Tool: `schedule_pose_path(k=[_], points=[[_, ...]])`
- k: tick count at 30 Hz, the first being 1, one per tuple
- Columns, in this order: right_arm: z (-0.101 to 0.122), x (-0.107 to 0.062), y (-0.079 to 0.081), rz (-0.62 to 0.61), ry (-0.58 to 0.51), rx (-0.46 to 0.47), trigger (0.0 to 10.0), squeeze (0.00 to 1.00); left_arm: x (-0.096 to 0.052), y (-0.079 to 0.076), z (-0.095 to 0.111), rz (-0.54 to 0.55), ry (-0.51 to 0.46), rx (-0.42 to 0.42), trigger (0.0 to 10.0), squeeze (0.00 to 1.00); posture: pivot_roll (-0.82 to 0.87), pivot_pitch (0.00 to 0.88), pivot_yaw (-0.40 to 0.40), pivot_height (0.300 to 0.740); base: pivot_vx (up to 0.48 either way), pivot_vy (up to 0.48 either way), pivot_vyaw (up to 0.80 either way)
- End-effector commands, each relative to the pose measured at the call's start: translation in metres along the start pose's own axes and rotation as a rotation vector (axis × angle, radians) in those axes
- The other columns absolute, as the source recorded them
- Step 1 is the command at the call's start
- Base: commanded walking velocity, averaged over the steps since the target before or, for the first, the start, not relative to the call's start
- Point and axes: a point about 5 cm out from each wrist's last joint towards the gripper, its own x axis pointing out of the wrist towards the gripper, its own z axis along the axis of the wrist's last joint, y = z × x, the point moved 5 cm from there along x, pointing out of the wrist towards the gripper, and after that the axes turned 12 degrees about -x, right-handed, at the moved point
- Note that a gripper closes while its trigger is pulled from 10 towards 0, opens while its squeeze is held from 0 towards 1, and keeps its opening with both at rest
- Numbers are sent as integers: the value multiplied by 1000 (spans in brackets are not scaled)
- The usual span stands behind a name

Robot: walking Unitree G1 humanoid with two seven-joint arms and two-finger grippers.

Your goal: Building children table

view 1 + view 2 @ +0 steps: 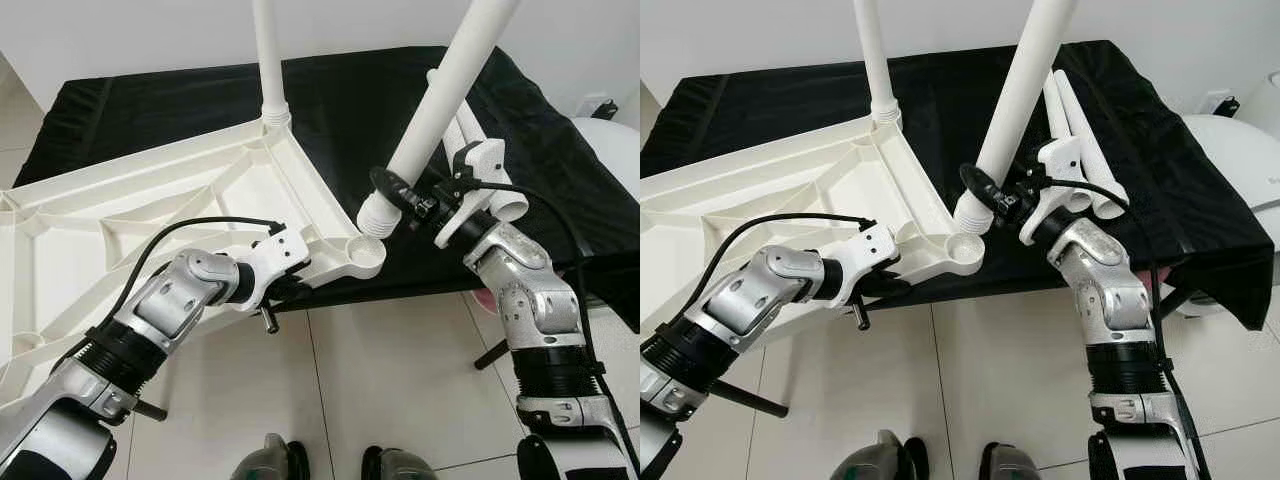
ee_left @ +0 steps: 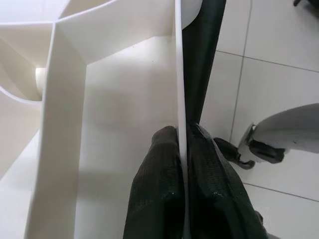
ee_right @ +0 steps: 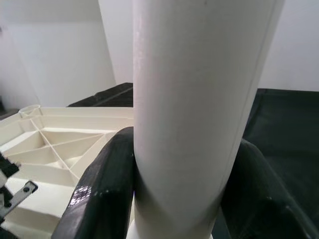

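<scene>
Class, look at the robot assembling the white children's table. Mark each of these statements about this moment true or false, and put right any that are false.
1. The right gripper holds a white table leg near its lower end. True.
2. The left gripper is open and clear of the tabletop. False: its fingers pinch the thin edge wall of the upturned tabletop.
3. One leg already stands in a corner socket of the tabletop. True.
4. The held leg is seated in the near corner socket. False: its end is tilted just above and beside that socket.
5. Spare legs lie on a red cloth. False: the cloth is black.
</scene>
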Motion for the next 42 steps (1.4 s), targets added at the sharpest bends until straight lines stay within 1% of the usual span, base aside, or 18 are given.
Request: schedule_pose_path(k=[1,5,10,16,19,30,35,42], points=[[3,-1,3,17,-20,-3,10000,0,-4,7,-25,20,85,-40,10000,0,-76,150,58,740,0,0,0],[1,-3,3,31,-14,1,10000,0,-10,8,-30,24,91,-41,10000,0,-70,150,53,740,0,0,0],[2,-2,4,51,-18,4,10000,0,-11,10,-33,39,93,-44,10000,0,-67,149,48,740,0,0,0],[3,-1,9,86,-22,11,10000,0,-8,11,-26,49,70,-51,10000,0,-64,147,37,740,0,0,0],[3,-1,14,118,-21,21,10000,0,-7,10,-23,48,59,-51,10000,0,-65,145,35,740,0,0,0],[-1,-4,20,146,-7,22,10000,0,-8,11,-22,52,54,-52,10000,0,-65,145,35,740,0,0,0],[-6,-5,25,162,0,34,10000,0,-7,10,-21,49,52,-42,10000,0,-68,143,36,740,0,0,0],[-10,-3,28,176,7,42,10000,0,-9,9,-20,45,53,-39,10000,0,-66,149,38,740,0,0,0]])
